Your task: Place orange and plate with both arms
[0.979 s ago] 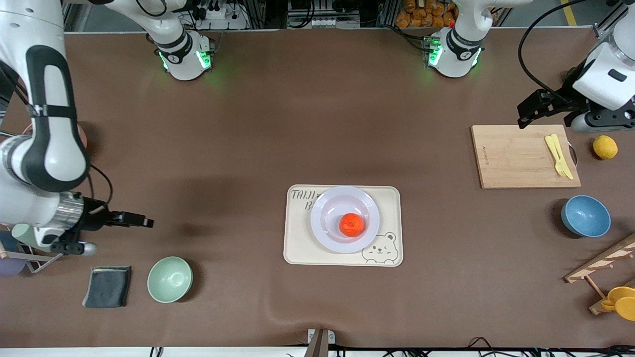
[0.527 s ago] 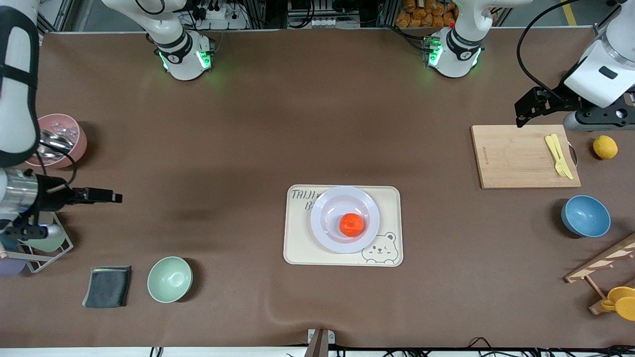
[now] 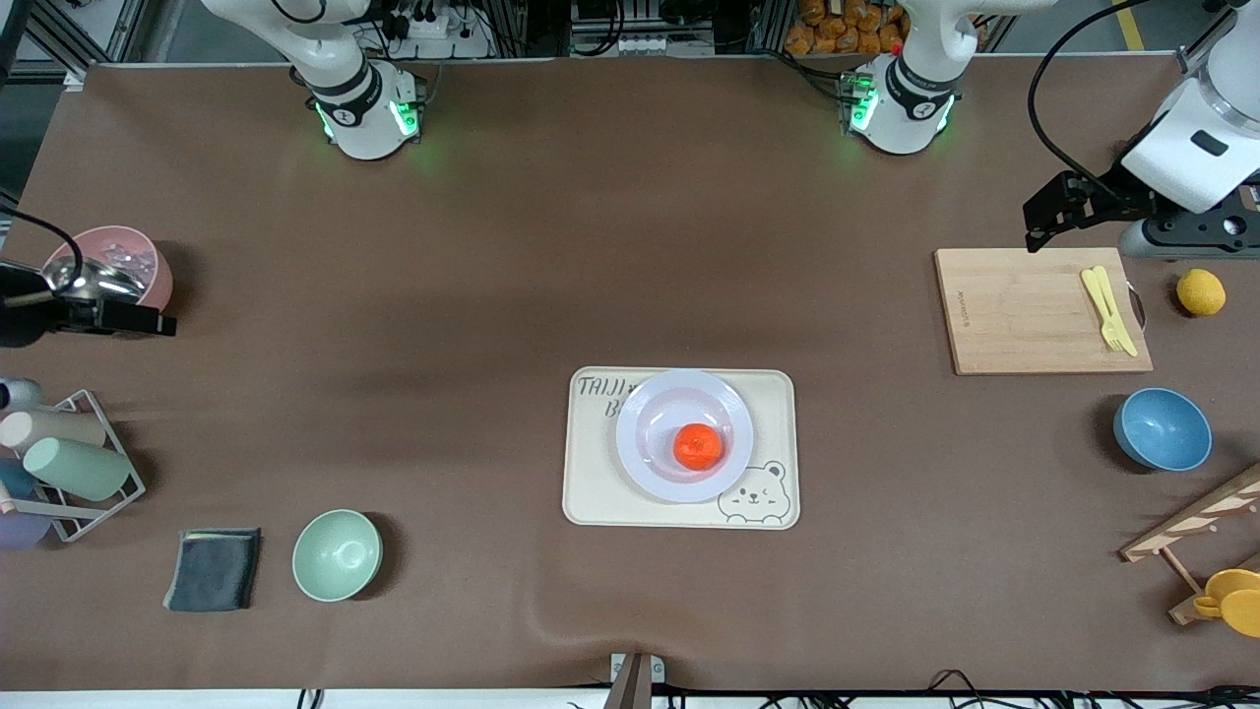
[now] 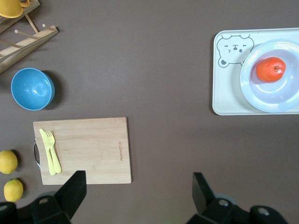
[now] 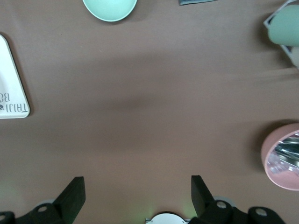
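Observation:
The orange (image 3: 698, 446) lies in the white plate (image 3: 652, 433), which sits on the cream bear tray (image 3: 594, 489) at mid-table. Both also show in the left wrist view: the orange (image 4: 270, 69) in the plate (image 4: 268, 95). My left gripper (image 3: 1034, 232) is open and empty, up over the table beside the cutting board's edge, far from the plate; its own view (image 4: 138, 189) shows bare table between the fingers. My right gripper (image 3: 157, 323) is open and empty, over the table next to the pink cup at the right arm's end; its own view (image 5: 138, 191) shows bare table between the fingers.
A cutting board (image 3: 1034, 310) with a yellow fork (image 3: 1107, 307), a lemon (image 3: 1201, 291), a blue bowl (image 3: 1162, 428) and a wooden rack (image 3: 1191, 522) are at the left arm's end. A pink cup (image 3: 113, 261), a cup rack (image 3: 69, 463), a grey cloth (image 3: 213, 568) and a mint bowl (image 3: 337, 554) are at the right arm's end.
My right arm has pulled back toward its end of the table, and its gripper has gone from beside the mint bowl to beside the pink cup. The left gripper has barely moved.

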